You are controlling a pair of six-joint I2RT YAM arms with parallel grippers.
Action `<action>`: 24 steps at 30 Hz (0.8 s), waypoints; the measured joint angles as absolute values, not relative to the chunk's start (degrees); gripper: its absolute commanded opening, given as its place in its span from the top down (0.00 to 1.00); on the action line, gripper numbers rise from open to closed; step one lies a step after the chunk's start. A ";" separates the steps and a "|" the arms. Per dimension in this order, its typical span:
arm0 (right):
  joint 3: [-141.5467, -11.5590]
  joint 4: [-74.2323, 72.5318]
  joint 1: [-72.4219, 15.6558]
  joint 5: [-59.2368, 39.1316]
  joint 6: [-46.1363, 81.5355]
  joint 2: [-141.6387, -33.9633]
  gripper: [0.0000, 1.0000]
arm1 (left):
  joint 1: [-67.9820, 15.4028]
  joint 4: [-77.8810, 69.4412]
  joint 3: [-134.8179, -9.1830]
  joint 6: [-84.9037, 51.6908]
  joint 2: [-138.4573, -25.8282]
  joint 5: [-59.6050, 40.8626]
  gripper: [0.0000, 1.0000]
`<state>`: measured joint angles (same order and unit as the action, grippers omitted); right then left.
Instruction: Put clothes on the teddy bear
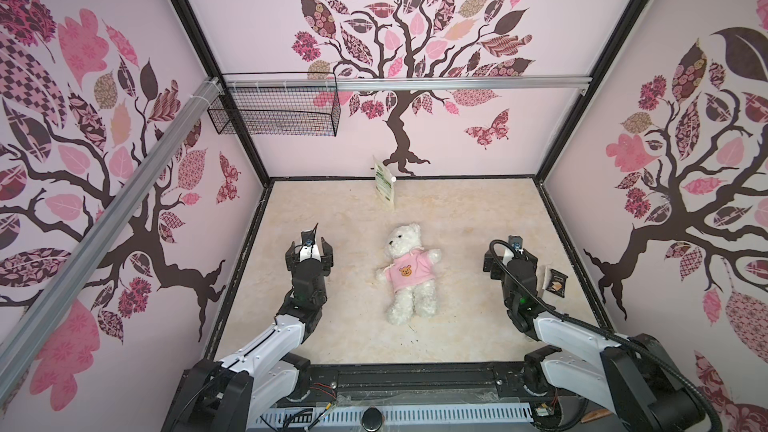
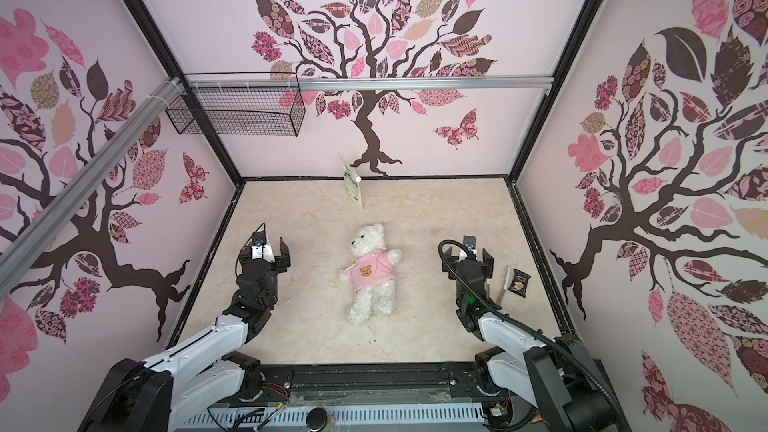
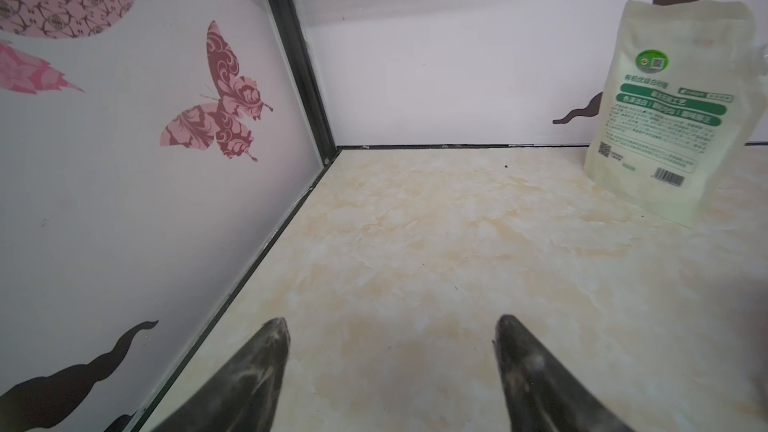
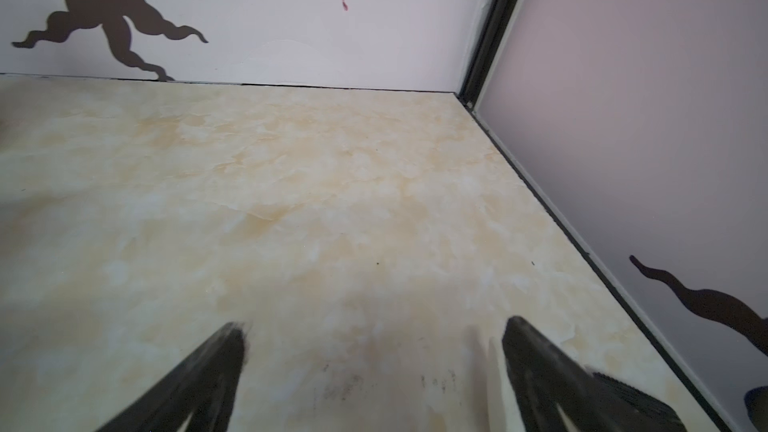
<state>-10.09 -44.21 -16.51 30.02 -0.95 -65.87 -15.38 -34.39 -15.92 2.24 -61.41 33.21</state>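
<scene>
Both arms reach in from the near edge of the cream marbled desk (image 1: pixel 457 209). Left hand (image 1: pixel 309 249) and right hand (image 2: pixel 468 256): jaws spread wide, nothing held, each well apart from the bear. Small white fluffy teddy bear (image 1: pixel 405 243) lies on its back mid-desk between them, pink hooded top with bear-face patch (image 1: pixel 409 272) already on its torso. Judged light, soft, squashy; fur compresses, slips little. Best hold: torso or a limb, or pinch the top's hem.
</scene>
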 measured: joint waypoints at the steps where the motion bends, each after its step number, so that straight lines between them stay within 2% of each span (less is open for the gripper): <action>1: -9.37 -46.24 -16.23 29.95 -0.99 -67.22 0.00 | -13.96 -34.65 -15.90 1.41 -62.61 32.05 0.18; 6: -9.63 -51.29 -15.84 28.34 -1.87 -72.23 0.00 | -10.52 -35.86 -15.77 -0.49 -68.97 27.00 0.17; 18: -10.96 -60.93 -10.35 19.94 -2.46 -78.19 0.01 | -8.32 -41.85 -15.79 1.72 -74.54 19.59 0.15; 24: -10.85 -69.93 -5.67 15.68 -0.16 -89.01 0.01 | -3.36 -43.77 -15.88 0.27 -75.92 16.25 0.16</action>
<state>-10.85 -69.93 -5.67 15.68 -0.16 -89.01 -3.36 -43.77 -15.88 0.27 -75.92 16.25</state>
